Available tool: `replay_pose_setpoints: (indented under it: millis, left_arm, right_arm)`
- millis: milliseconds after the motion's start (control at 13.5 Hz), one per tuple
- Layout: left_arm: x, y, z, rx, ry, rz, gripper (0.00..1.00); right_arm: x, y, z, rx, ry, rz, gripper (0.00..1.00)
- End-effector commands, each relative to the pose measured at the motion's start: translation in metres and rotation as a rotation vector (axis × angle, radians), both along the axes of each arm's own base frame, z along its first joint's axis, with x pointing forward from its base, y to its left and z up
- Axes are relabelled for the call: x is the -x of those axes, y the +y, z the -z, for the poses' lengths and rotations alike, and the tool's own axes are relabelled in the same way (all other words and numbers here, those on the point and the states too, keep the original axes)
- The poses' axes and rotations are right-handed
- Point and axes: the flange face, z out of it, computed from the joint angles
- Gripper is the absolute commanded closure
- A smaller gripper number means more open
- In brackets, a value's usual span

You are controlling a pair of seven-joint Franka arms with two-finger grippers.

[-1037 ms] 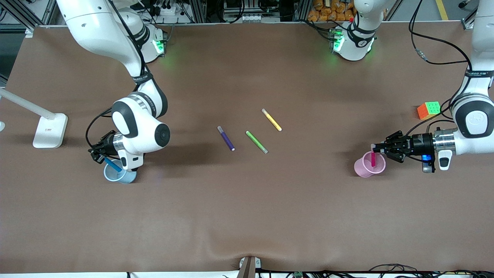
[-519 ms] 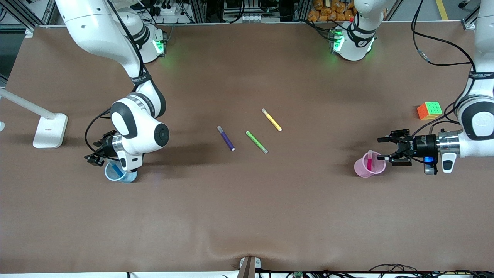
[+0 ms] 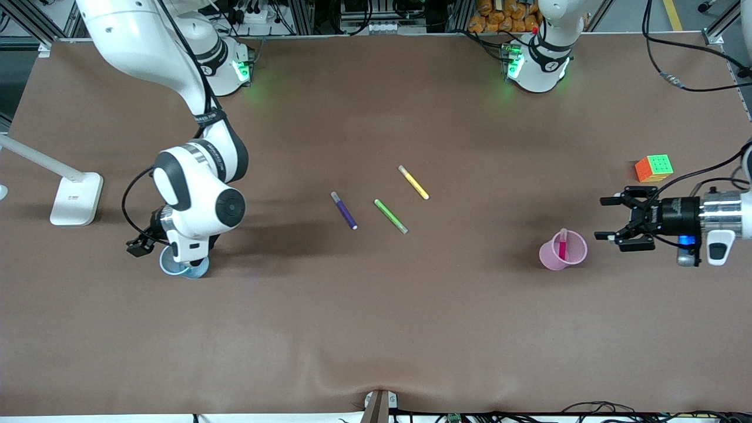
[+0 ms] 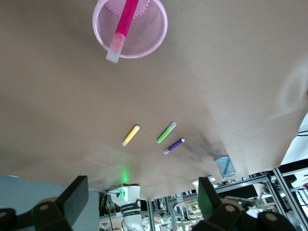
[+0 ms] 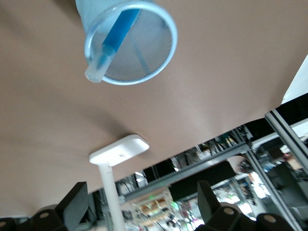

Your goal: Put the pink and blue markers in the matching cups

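Pink marker stands in pink cup and blue marker leans in blue cup, each released: left gripper spread empty beside pink cup, right gripper spread empty over blue cup.

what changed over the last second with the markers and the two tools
Both tools let go: the left tool released the pink marker into the pink cup and drew back open; the right tool dropped the blue marker in the blue cup. Purple, green and yellow markers stayed put.
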Motion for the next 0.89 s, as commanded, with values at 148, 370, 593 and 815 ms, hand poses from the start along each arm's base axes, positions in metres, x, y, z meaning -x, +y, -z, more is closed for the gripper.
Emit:
replay_pose_setpoints:
  millis: [148, 370, 593, 815]
  left_arm:
    - [0.019, -0.02, -0.073, -0.083, -0.062, 0.055, 0.0]
    - [0.036, -0.056, -0.115, -0.233, -0.121, 0.167, 0.0]
    - [0.047, -0.065, -0.142, -0.266, -0.159, 0.187, 0.0]
    - [0.062, -0.077, -0.167, -0.397, -0.209, 0.293, 0.0]
  right_arm:
    - [-0.009, -0.035, -0.06, -0.313, -0.109, 0.214, 0.0]
    - [-0.009, -0.074, -0.091, -0.547, -0.18, 0.395, 0.0]
    - [-0.008, -0.11, -0.124, -0.693, -0.264, 0.513, 0.0]
    - [0.001, -0.123, -0.163, -0.743, -0.36, 0.608, 0.0]
